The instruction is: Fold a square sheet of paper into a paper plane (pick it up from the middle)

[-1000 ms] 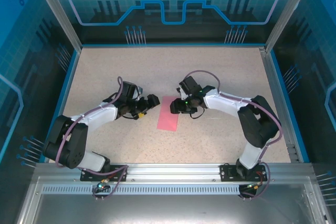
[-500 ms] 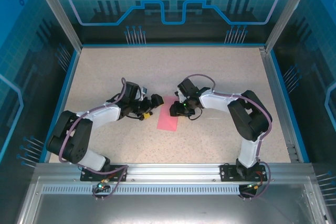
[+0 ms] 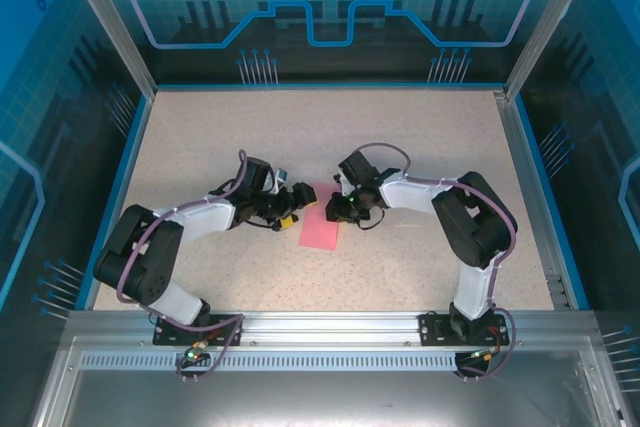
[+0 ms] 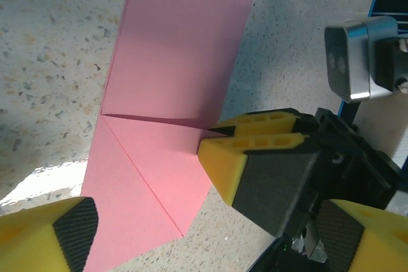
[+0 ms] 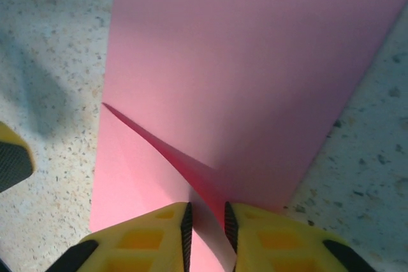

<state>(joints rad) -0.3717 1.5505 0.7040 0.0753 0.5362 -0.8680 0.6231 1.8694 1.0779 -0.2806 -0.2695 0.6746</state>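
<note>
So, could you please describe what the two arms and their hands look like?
The left arm and right arm have white shells over black joints, with a purplish cable looping along each. The left hand and right hand carry blocky yellow fingers with slotted backs and black pads.

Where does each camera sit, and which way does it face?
Top external: above, behind the arms, facing down at the table; both arms show.
Left wrist: on the left wrist, facing down at the paper; own open fingers, plus the right claw.
Right wrist: facing down at the paper; own fingers closing on its fold.
All share the paper.
</note>
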